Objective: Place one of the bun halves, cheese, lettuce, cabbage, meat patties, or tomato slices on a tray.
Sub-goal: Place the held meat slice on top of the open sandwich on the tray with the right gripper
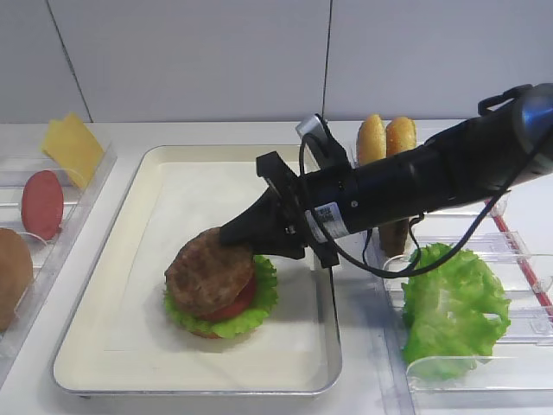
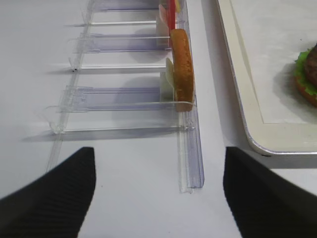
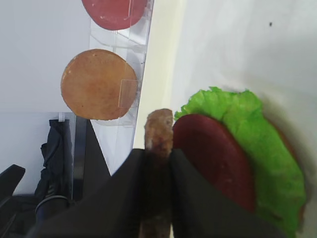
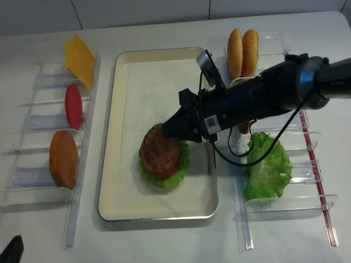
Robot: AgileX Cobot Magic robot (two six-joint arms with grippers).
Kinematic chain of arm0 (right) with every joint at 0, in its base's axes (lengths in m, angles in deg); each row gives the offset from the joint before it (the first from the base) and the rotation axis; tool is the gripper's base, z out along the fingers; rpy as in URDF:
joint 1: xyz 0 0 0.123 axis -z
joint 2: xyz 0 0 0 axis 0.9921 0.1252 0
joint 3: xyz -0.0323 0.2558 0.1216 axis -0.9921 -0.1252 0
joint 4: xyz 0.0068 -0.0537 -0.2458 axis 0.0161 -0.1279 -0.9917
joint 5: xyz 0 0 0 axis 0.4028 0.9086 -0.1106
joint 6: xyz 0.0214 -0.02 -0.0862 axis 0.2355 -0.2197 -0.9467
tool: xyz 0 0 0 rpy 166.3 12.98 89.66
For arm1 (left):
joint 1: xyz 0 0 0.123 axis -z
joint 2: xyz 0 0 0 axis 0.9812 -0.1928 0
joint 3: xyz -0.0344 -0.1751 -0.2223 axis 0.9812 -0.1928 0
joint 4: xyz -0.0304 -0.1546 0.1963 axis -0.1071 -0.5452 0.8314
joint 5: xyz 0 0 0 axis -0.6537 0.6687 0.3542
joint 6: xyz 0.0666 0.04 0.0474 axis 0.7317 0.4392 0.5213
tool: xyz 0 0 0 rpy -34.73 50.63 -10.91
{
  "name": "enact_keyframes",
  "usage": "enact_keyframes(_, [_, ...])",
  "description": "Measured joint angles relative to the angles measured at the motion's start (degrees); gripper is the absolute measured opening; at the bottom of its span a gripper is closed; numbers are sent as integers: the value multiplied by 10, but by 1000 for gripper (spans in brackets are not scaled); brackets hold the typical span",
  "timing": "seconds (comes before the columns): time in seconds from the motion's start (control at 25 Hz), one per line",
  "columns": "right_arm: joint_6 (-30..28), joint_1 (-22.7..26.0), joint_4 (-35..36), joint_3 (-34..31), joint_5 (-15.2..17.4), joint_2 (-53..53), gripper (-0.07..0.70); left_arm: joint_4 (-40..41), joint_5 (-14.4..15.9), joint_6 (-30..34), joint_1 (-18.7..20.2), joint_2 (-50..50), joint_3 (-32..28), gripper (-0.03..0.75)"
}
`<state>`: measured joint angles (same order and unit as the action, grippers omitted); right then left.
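On the cream tray (image 1: 130, 259) lies a stack of lettuce (image 1: 259, 298) and a tomato slice (image 1: 235, 304), with a meat patty (image 1: 207, 272) resting tilted on top. My right gripper (image 1: 240, 233) is shut on the patty's right edge. In the right wrist view the patty (image 3: 159, 131) stands edge-on between the black fingers (image 3: 195, 188), beside the tomato slice (image 3: 213, 158). My left gripper (image 2: 158, 193) hangs open over bare table at the left rack's end. Cabbage is out of view.
The left rack (image 4: 82, 164) holds cheese (image 4: 79, 52), a tomato slice (image 4: 73, 106) and a bun half (image 4: 63, 159). The right rack holds two bun halves (image 4: 243, 52) and loose lettuce (image 4: 266, 167). My right arm (image 4: 263, 98) reaches across the tray's right rim.
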<state>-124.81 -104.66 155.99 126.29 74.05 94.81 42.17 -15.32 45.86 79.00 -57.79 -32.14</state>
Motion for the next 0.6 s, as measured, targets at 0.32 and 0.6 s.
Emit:
enact_keyframes(0.32, [-8, 0, 0, 0, 0, 0, 424, 0, 0, 0, 0, 0, 0, 533])
enact_keyframes(0.6, [-28, 0, 0, 0, 0, 0, 562, 0, 0, 0, 0, 0, 0, 532])
